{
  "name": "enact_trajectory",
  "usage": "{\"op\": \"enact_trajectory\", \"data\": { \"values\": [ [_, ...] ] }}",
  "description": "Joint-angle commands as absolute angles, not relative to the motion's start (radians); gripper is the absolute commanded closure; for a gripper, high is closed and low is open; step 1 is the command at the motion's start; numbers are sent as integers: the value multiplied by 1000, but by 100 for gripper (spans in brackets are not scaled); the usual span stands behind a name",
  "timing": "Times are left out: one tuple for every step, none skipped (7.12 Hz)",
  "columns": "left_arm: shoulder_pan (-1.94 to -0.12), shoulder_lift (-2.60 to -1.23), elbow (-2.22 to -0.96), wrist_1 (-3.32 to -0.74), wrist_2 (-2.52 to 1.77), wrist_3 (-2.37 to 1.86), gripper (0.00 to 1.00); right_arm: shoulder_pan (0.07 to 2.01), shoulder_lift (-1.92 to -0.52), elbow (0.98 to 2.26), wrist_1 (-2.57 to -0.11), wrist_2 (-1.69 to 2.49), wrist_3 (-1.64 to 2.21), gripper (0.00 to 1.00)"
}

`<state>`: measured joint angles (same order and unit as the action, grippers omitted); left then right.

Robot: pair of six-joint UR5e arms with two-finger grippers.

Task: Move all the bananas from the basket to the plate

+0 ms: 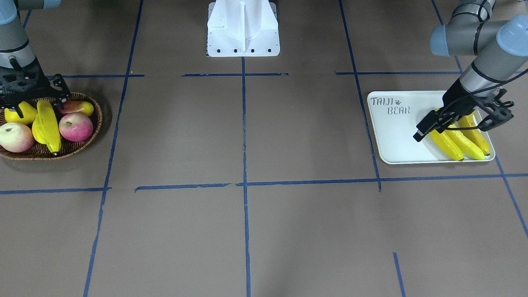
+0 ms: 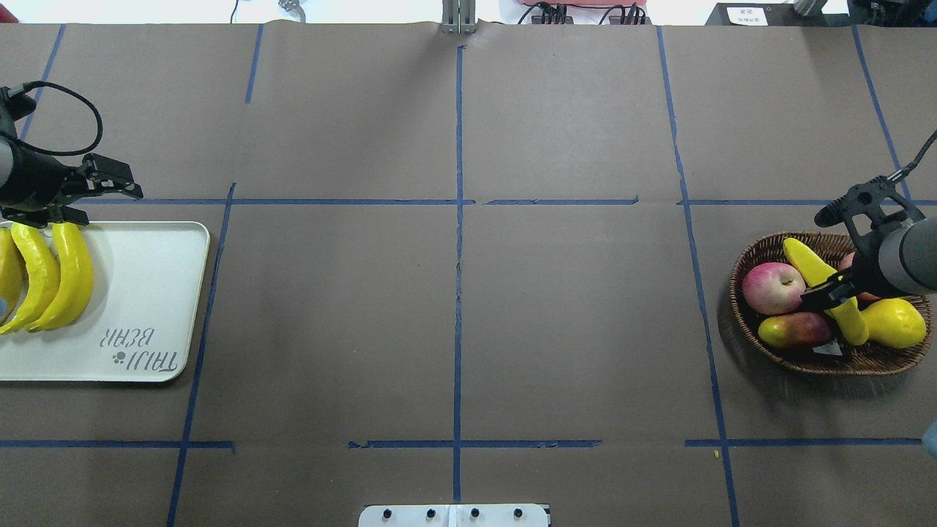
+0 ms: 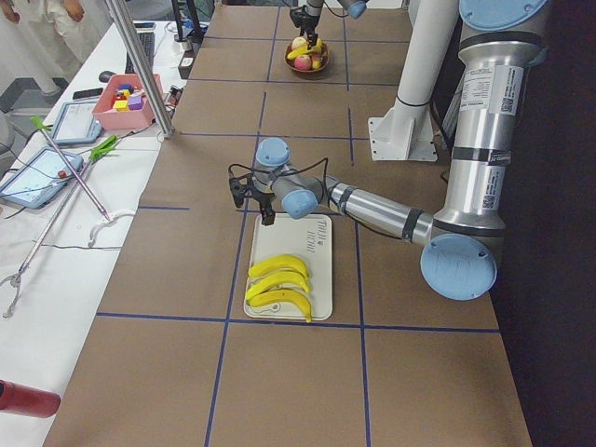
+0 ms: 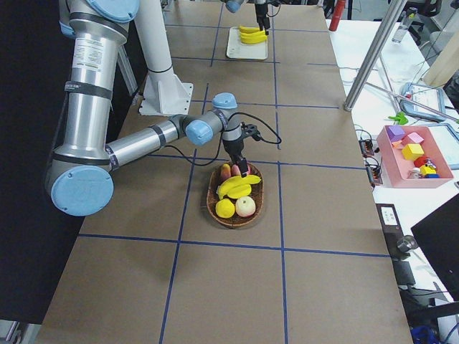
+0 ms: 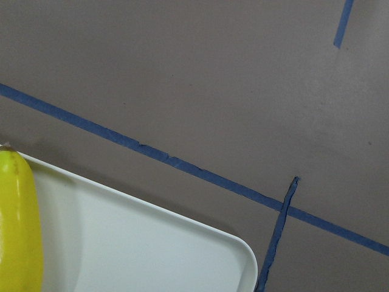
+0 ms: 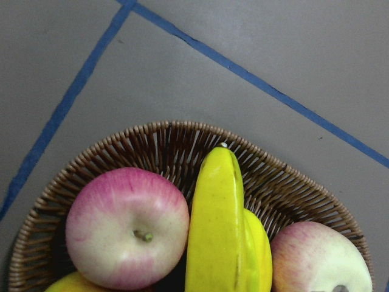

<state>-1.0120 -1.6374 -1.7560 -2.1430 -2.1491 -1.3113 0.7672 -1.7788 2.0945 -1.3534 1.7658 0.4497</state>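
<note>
Three yellow bananas [image 1: 458, 142] lie side by side on the white "TAIJI BEAR" plate [image 1: 396, 140]; they also show in the overhead view [image 2: 44, 282]. My left gripper [image 1: 501, 113] hangs open and empty just above the bananas' far ends, also in the overhead view [image 2: 106, 205]. One banana [image 1: 48, 123] lies across the fruit in the wicker basket [image 1: 74, 150]. My right gripper [image 1: 37, 104] is low over the basket, its fingers spread to either side of this banana's robot-side end. The right wrist view shows the banana [image 6: 216, 231] just below the camera.
The basket [image 2: 734, 293] also holds two red apples [image 2: 774, 287], a red-yellow mango [image 2: 794, 329], a yellow pear [image 2: 897, 322] and a small yellow fruit under the banana. The robot's white base [image 1: 243, 29] stands mid-table. Blue tape lines cross the brown table.
</note>
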Motion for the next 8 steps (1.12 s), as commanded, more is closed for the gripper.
{"op": "enact_trajectory", "data": {
  "values": [
    [-1011,-1641,-1752,-2143,-2149,-1312,0,714,-1854,2094,-1299,1732,451,1],
    [-1011,-1641,-1752,-2143,-2149,-1312,0,694,-1865,2091,-1299,1721,449,2],
    [-1011,-1641,-1749,-2143,-2149,-1312,0,681,-1870,2089,-1301,1720,449,4],
    [-1011,-1641,-1747,-2143,-2149,-1312,0,681,-1878,2088,-1304,1720,443,14],
    [-1011,-1641,-1747,-2143,-2149,-1312,0,680,-1879,2082,-1304,1720,439,26],
    [-1011,-1641,-1747,-2143,-2149,-1312,0,678,-1879,2073,-1304,1714,430,27],
    [-1011,-1641,-1747,-2143,-2149,-1312,0,678,-1879,2071,-1304,1709,417,27],
    [-1011,-1641,-1746,-2143,-2149,-1312,0,677,-1878,2066,-1304,1709,416,27]
  ]
}}
